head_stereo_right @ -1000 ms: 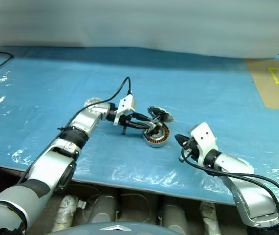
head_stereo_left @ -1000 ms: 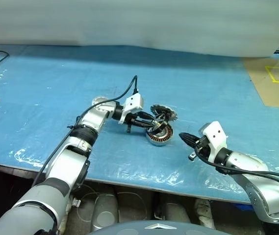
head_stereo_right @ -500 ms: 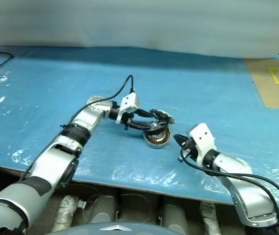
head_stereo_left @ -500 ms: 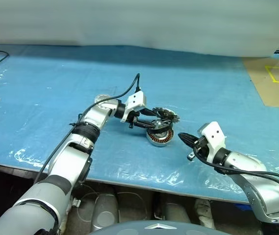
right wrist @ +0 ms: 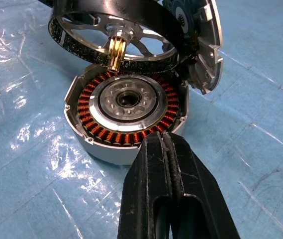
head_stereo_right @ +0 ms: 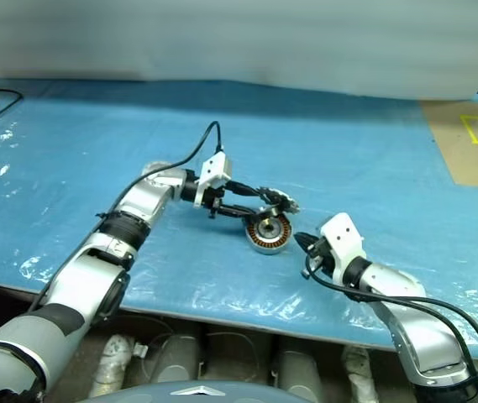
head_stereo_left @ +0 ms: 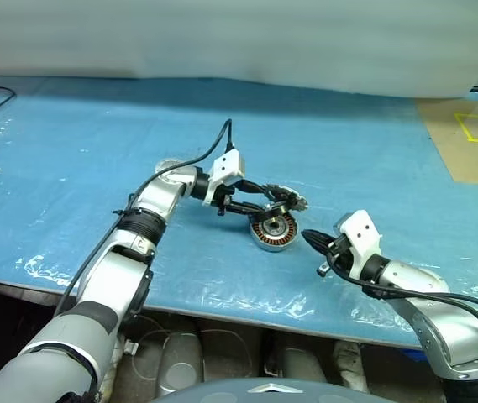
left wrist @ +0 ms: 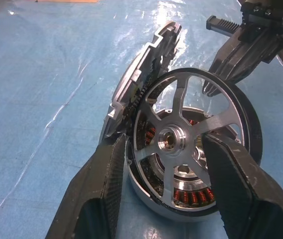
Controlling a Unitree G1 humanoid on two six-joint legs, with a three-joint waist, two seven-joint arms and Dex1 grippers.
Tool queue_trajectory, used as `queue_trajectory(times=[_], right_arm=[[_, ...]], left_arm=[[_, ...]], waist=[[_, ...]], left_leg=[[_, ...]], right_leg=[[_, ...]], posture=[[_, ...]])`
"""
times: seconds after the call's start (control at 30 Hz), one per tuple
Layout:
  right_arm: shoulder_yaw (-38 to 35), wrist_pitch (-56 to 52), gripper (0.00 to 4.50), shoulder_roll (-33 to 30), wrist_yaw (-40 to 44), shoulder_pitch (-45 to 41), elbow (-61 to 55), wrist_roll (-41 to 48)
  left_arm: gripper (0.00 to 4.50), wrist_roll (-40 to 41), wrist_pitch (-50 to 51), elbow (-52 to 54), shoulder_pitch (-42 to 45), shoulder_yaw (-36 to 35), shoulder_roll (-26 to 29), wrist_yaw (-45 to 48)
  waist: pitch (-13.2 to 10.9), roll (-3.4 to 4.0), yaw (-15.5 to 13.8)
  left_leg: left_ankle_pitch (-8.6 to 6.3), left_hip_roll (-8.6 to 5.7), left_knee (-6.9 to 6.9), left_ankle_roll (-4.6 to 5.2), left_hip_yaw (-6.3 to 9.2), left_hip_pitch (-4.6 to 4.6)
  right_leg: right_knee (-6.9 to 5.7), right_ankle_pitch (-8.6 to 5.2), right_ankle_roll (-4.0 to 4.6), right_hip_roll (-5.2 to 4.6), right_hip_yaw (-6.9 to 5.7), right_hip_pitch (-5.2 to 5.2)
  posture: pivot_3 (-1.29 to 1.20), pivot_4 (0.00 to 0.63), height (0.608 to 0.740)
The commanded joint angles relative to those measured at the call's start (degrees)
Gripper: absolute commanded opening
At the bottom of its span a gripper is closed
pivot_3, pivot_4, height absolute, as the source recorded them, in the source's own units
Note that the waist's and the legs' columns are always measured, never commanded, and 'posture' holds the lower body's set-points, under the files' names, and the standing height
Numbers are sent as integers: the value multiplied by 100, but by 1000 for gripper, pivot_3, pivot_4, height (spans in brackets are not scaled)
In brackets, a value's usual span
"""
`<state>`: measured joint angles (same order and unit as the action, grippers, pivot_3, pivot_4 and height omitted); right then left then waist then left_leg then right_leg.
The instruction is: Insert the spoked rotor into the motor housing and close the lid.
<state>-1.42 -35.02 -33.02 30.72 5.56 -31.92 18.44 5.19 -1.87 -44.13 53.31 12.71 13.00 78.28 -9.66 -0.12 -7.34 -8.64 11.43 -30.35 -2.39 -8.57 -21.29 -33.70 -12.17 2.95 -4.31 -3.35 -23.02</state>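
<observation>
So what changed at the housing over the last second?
The left gripper seems lifted a little, and the spoked rotor between its fingers now hangs tilted above the motor housing instead of down on it. The housing, open lid and shut right gripper stayed put.

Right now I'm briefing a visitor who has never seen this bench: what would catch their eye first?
The open motor housing on the blue sheet, its ring of copper windings bare. The spoked rotor hangs tilted just over it between the left pincer's fingers, the lid swung up behind. The right pincer, shut, is just short of the housing's rim.
</observation>
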Motion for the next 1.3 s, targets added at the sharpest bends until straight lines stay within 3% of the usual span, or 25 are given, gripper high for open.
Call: queue_trajectory(times=[0.03,0.27,0.63,0.83,1.0,1.1,1.17,1.3], right_arm=[[-33,124,0,20,-5,-39,-67,-22],[-33,116,0,35,-20,-20,-79,-53],[-182,86,0,28,51,24,-151,105],[-718,-429,0,-773,805,-69,-949,915],[-764,-417,0,-1505,1043,386,-1536,713],[-934,-413,607,-1593,1127,591,-1741,888],[-745,-220,1251,-1574,1093,567,-1756,720],[159,920,2571,-1762,972,599,-1167,-646]], left_arm=[[2543,156,2,295,-18,-85,16,93],[2543,59,-211,334,-82,-11,-15,20],[2543,555,721,636,-77,-417,122,-46],[2543,1133,1652,1489,-542,-755,503,81],[2543,1457,2201,2395,-1131,-849,816,6],[2591,1638,2419,2859,-1432,-856,945,-8],[2591,1752,2717,3167,-1641,-785,1066,23],[2591,1723,2409,3406,-1891,-702,1004,-26]], waist=[[0,0,0],[0,0,3],[0,0,8],[-1,4,15],[-1,5,-2],[-1,5,-7],[-1,5,2],[0,6,19]], left_leg=[[0,0,0,0,0,0],[0,0,0,0,0,0],[0,0,0,0,0,1],[0,1,1,1,-1,2],[-1,5,5,1,-1,2],[-1,4,3,1,-1,0],[-1,6,2,1,-2,2],[-1,7,0,0,-4,9]], right_leg=[[0,0,0,0,0,0],[0,0,0,0,0,0],[-1,0,0,0,0,0],[-1,0,1,1,0,-1],[2,-3,4,3,0,0],[3,-4,1,2,0,0],[2,-18,-25,3,0,0],[1,-24,-37,3,0,1]], posture=[[0,150,740],[0,150,740],[0,150,740],[0,150,740],[0,150,740],[0,150,740],[0,150,740],[0,150,740]])
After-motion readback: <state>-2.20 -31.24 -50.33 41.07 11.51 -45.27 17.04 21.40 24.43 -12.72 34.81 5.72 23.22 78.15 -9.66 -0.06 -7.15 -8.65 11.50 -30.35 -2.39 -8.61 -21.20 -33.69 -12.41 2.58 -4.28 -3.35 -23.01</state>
